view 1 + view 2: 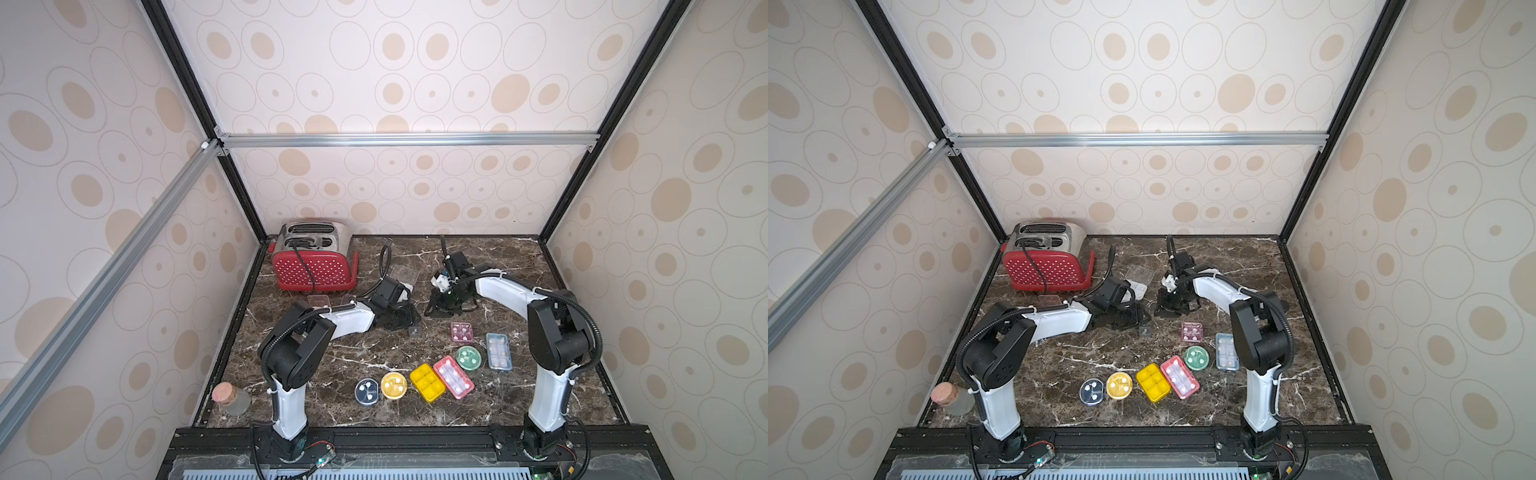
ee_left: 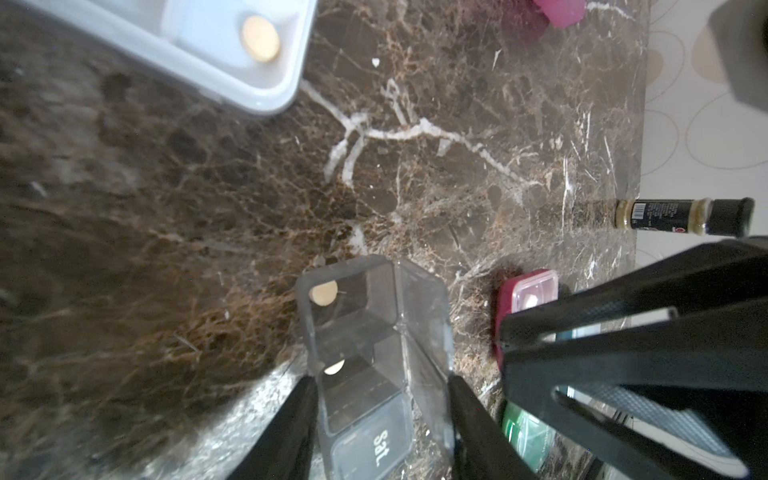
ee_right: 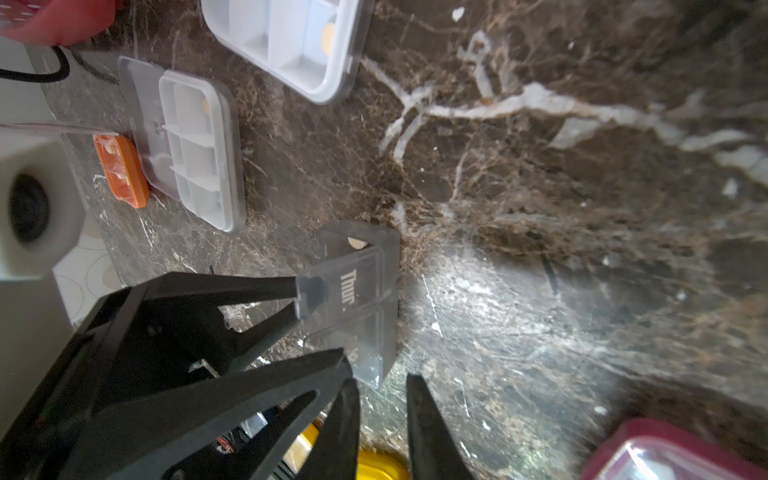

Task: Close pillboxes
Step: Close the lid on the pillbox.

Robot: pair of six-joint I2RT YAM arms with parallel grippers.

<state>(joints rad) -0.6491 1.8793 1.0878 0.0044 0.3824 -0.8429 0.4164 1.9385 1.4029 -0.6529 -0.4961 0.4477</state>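
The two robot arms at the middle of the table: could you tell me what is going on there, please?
The robot is closing pillboxes. The left gripper clasps a smoky grey day-marked pillbox on the marble table, its clear lid raised. The right gripper hovers beside the box, narrowly open and empty. A white pillbox lies open farther back, and a row of coloured pillboxes sits near the front.

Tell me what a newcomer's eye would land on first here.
The big red dotted toaster in the back left corner of the marble table stands out first. Next comes the curved row of bright pillboxes near the front, between the arm bases. Mid-table, the left gripper grips a small smoky pillbox, with the right gripper close beside it.
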